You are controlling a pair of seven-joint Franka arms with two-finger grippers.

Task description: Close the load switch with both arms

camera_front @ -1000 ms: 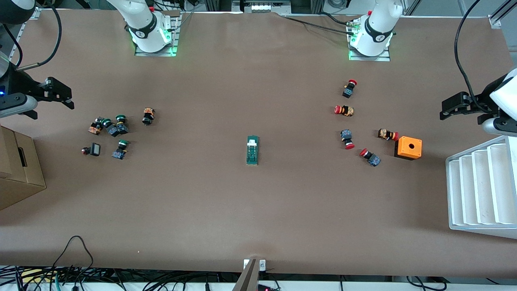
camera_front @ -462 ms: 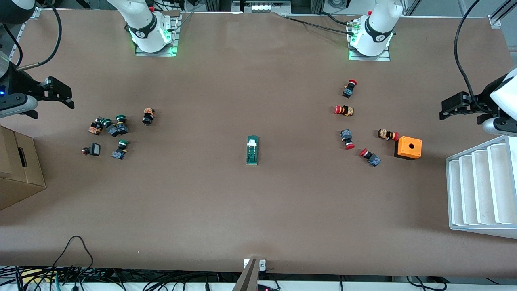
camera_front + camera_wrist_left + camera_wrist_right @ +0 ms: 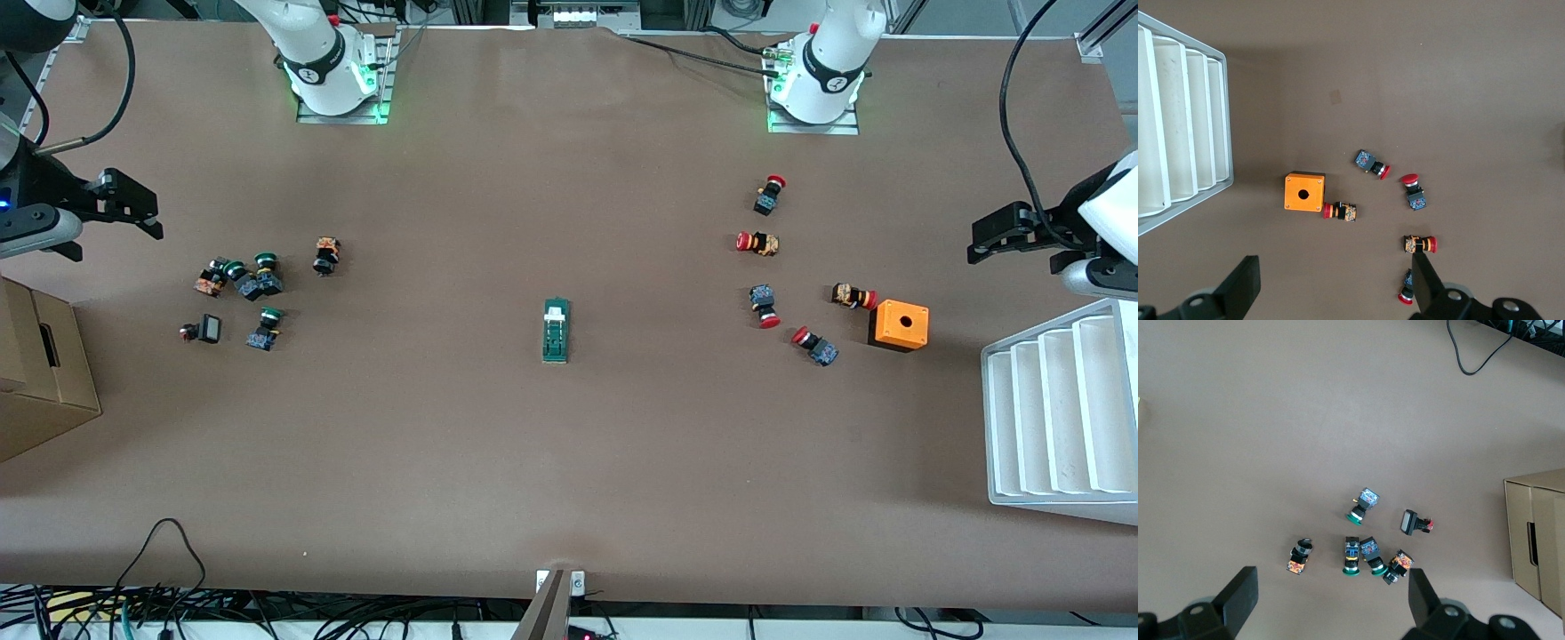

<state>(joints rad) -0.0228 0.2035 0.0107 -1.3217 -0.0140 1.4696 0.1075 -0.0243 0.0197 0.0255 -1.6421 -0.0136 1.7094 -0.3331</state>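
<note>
Switch (image 3: 556, 330) mid-surface, untouched. My left tool (image 3: 981, 242) released above red buttons (image 3: 758, 243); right tool (image 3: 151, 219) released above green buttons (image 3: 259, 276). Risk: long reaches, switch skids if tools meet it unevenly.

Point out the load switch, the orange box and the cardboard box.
load switch (image 3: 556, 331), front view, on its ribbed green middle.
orange box (image 3: 909, 332), front view, on its top face beside the hole.
cardboard box (image 3: 36, 382), front view, on its side wall.
</note>
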